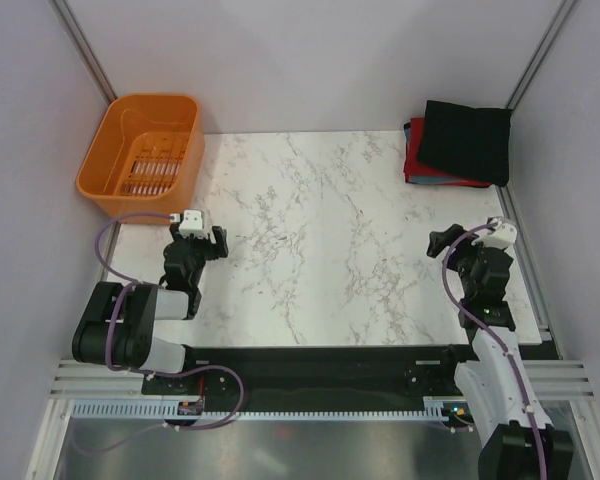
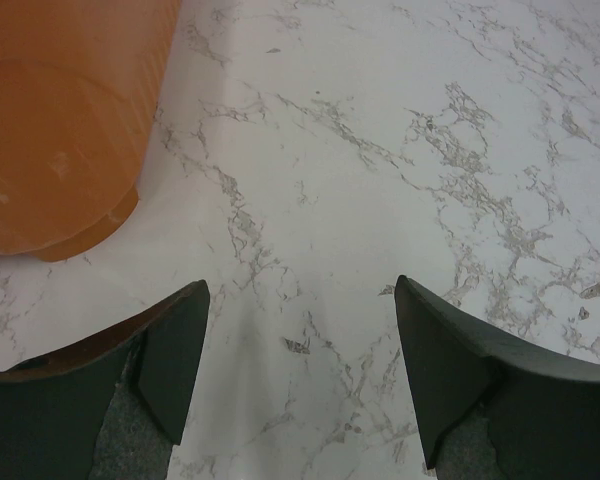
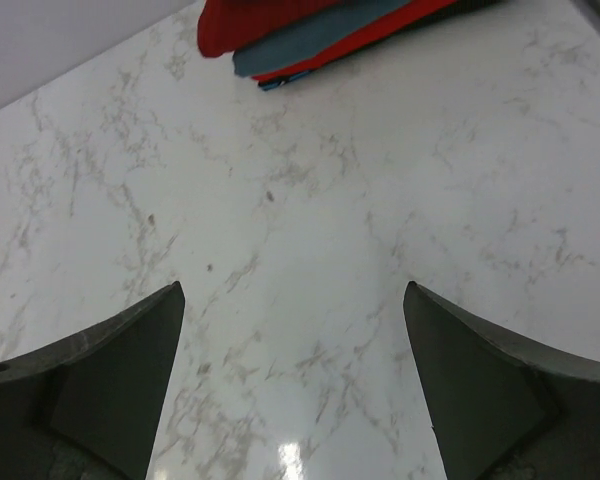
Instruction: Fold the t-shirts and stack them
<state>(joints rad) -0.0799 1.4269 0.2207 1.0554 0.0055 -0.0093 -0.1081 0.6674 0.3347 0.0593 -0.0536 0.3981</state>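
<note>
Gaping wide and empty, left tool point(image 1: 217, 243) and right tool point(image 1: 443, 242) stand apart from one t-shirt stack point(image 1: 465, 142), one basket point(image 1: 104, 152).

Lab cell w/ white partition walls point(image 1: 310, 60)

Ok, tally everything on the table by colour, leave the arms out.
Black folded t-shirt: 1
Red folded t-shirts: 2
Grey-blue folded t-shirt: 1
Orange plastic basket: 1
Total: at least 5. The shirts lie in one stack, black on top, so the counts for the lower layers go by their visible edges only.
</note>
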